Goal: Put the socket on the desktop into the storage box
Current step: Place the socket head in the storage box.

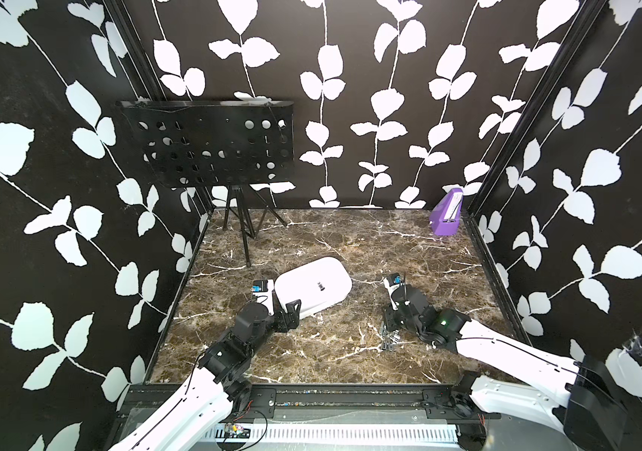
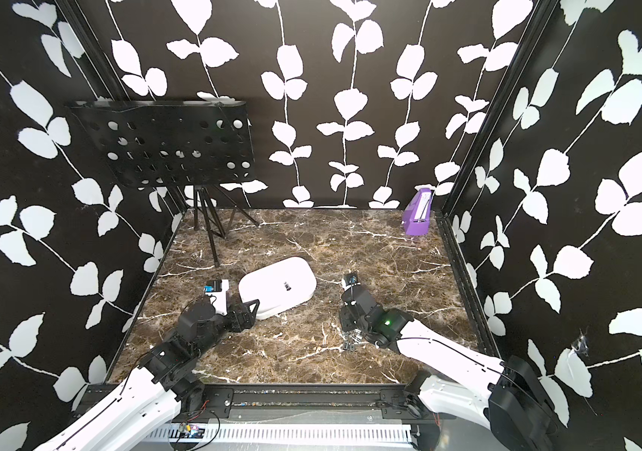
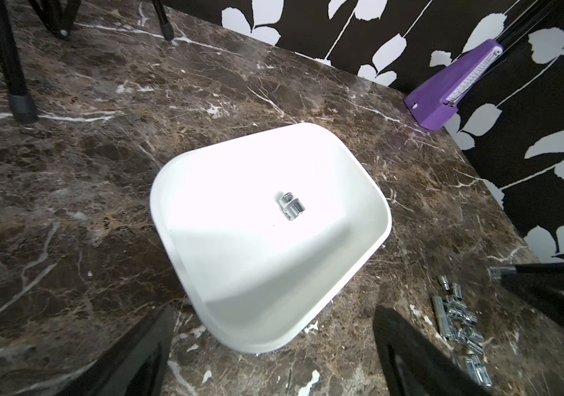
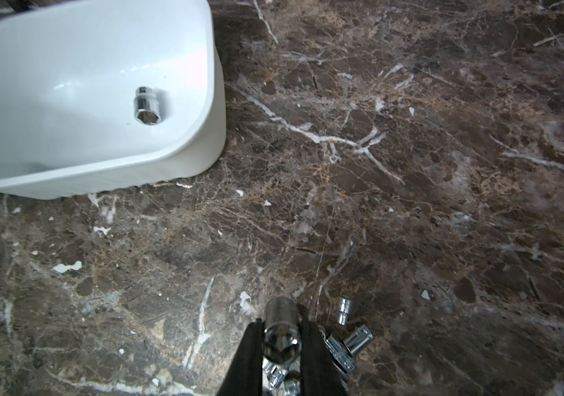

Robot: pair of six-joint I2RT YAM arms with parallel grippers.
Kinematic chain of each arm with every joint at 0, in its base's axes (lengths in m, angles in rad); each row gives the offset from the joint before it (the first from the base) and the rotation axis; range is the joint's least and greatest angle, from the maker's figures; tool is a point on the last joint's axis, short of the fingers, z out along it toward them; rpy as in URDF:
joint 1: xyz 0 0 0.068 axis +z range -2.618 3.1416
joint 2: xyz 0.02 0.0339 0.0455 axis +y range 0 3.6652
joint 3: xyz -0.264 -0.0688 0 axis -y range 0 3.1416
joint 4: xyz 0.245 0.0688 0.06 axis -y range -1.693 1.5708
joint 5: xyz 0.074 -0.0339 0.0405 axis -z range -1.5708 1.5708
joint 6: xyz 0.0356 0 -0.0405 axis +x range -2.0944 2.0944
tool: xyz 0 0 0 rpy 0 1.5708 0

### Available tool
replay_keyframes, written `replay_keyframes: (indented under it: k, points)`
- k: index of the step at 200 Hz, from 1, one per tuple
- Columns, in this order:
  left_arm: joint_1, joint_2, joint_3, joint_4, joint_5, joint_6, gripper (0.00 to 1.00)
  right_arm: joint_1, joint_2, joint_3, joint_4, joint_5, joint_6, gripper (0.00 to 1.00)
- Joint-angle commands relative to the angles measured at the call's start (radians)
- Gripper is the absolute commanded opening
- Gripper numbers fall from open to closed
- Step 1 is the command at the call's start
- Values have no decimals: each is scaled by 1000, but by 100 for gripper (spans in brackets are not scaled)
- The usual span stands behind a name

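Observation:
The white storage box (image 1: 300, 279) lies mid-table with one chrome socket (image 1: 320, 287) inside, also seen in the left wrist view as the socket (image 3: 291, 206) on the box floor (image 3: 239, 260). My right gripper (image 4: 282, 324) is shut on a large chrome socket (image 4: 280, 341), held just above a pile of loose sockets (image 4: 347, 339). In both top views that gripper (image 1: 388, 331) points down over the pile (image 2: 350, 340), right of the box (image 2: 264, 287). My left gripper (image 3: 273, 319) stands open, its fingers either side of the box's near corner.
A black music stand (image 1: 210, 144) on a tripod stands at the back left. A small purple upright box (image 1: 446, 213) sits in the back right corner. Patterned walls enclose the marble table on three sides, with a black rail (image 1: 350, 402) along the front.

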State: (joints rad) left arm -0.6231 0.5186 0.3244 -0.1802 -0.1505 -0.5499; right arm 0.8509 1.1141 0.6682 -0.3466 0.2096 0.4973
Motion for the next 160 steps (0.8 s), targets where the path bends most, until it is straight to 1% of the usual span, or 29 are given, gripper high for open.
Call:
replay_keyframes:
  k: [1, 28, 57, 70, 71, 80, 123, 137, 160]
  points:
    - [-4, -16, -11, -4, -51, 7, 92, 68, 79, 173, -85, 88, 19, 9]
    - [-4, -8, 0, -22, -60, 8, 92, 130, 237, 364, -165, 128, 18, 8]
    - [-4, -4, 2, -24, -67, 8, 93, 165, 421, 583, -236, 157, 3, 8]
    - [-4, -2, -1, -22, -74, 5, 93, 170, 476, 663, -230, 144, -9, 8]
    - [-3, -2, -1, -22, -75, 4, 93, 169, 501, 679, -231, 139, -10, 8]
    - [-4, 1, 1, -22, -74, 4, 93, 170, 563, 742, -233, 133, -15, 8]
    - [-4, 2, -3, -18, -67, 2, 93, 168, 794, 973, -287, 96, -46, 10]
    - [-4, 3, -1, -13, -68, 4, 93, 166, 852, 1024, -300, 78, -64, 12]
    - [-4, 3, 5, -17, -68, 10, 93, 138, 921, 1076, -303, 12, -61, 13]
